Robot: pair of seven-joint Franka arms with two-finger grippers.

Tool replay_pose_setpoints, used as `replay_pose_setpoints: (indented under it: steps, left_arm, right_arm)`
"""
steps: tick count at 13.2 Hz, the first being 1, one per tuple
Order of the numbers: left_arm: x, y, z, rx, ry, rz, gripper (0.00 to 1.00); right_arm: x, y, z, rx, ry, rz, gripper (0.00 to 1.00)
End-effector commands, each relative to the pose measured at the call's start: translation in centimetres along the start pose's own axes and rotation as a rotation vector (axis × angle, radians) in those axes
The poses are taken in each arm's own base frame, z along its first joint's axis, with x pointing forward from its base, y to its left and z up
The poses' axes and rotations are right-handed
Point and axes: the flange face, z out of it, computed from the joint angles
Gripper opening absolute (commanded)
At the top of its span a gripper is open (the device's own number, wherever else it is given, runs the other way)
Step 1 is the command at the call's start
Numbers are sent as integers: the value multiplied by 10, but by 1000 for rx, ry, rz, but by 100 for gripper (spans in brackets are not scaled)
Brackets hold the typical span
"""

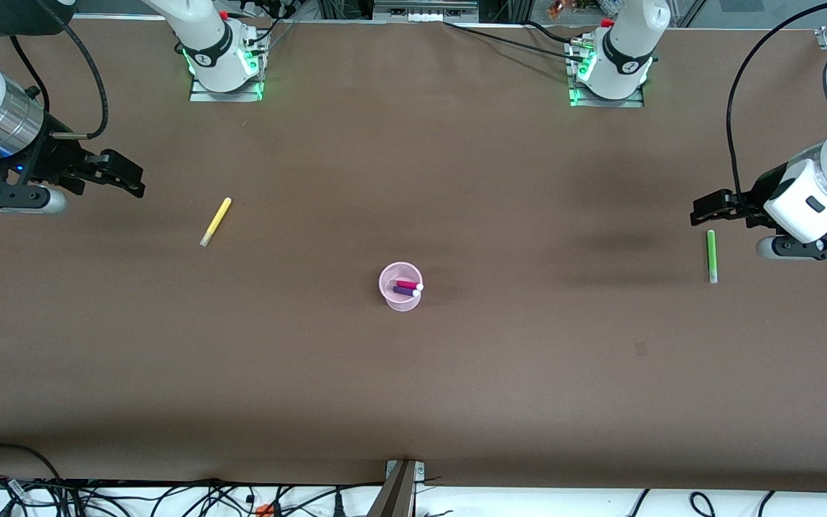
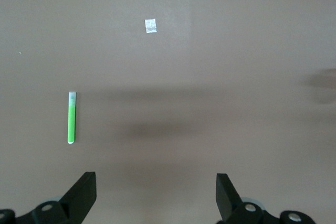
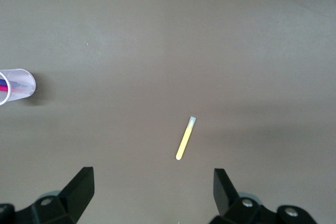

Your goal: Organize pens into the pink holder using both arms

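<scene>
The right gripper [image 1: 130,179] is held above the table [image 1: 413,402] at the right arm's end, its fingers [image 3: 79,187] spread apart with nothing between them. The yellow pen [image 1: 215,222] lies flat near it. At the table's middle stands the holder [image 1: 400,286], with the magenta pen [image 1: 408,285] and purple pen [image 1: 405,291] inside. The green pen [image 1: 711,255] lies at the left arm's end, close to the left gripper [image 1: 702,210], whose fingers [image 2: 81,195] are likewise apart and empty.

Yellow pen [image 1: 215,222], green pen [image 1: 711,255], pink holder [image 1: 400,296] w/ magenta pen [image 1: 408,285] & purple pen [image 1: 405,291], brown table [image 1: 456,373]
</scene>
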Motion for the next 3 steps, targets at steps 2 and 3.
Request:
replay_pose_setpoints:
  steps: [2,3]
  left_arm:
    - [0,0,-8,1,-5,-13,100]
    - [1,0,-6,2,-10,-15,100]
  right_arm:
    - [0,0,-5,-9,-1,-6,100]
    - [0,0,-5,-9,-1,-6,100]
